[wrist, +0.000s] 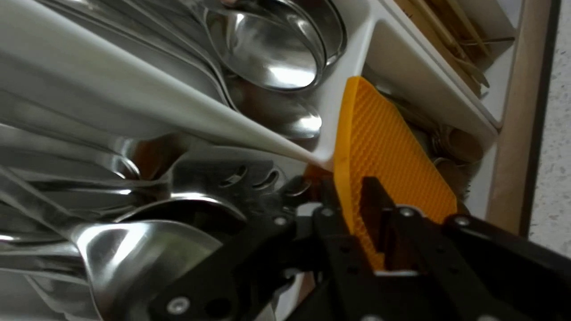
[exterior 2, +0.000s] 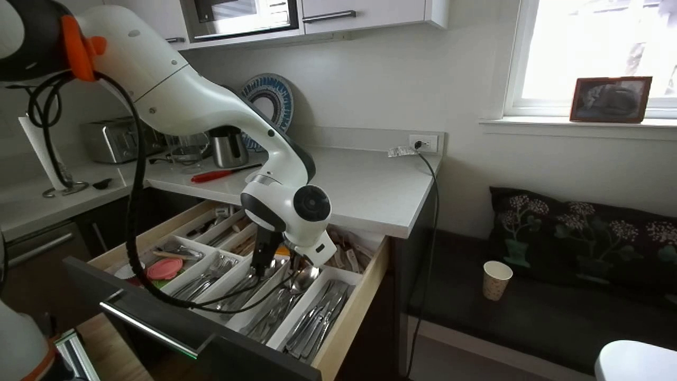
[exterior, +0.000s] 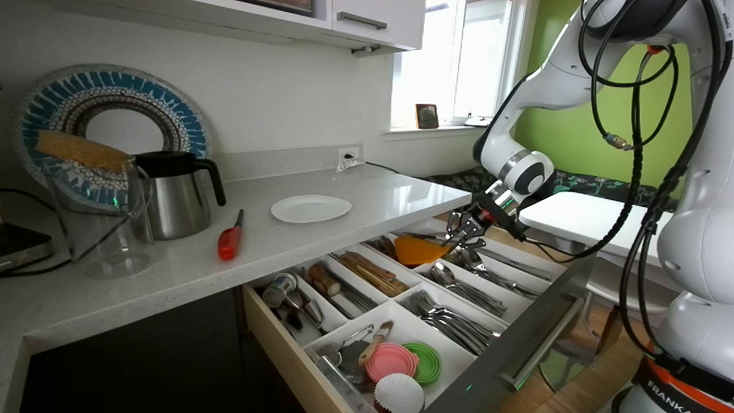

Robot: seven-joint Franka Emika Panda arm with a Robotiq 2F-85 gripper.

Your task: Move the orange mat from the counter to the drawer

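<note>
While my arm [exterior 2: 185, 95] hangs over the open drawer [exterior: 287, 358], the end effector [wrist: 351, 191] pinches the orange mat [exterior: 418, 251], one finger on each side of it in the wrist view. I have the mat inside the drawer, at the end near the counter [exterior: 255, 195], tilted over a compartment of utensils [wrist: 459, 142], its textured face showing; whether it touches them, I cannot tell. Spoons [wrist: 272, 53] and a slotted turner [wrist: 200, 174] lie just beside it in neighbouring compartments. On the counter I can make out a white plate [exterior: 311, 209], a red-and-black tool [exterior: 229, 244] lying flat, and an upright steel jug [exterior: 179, 206] with a black lid.
</note>
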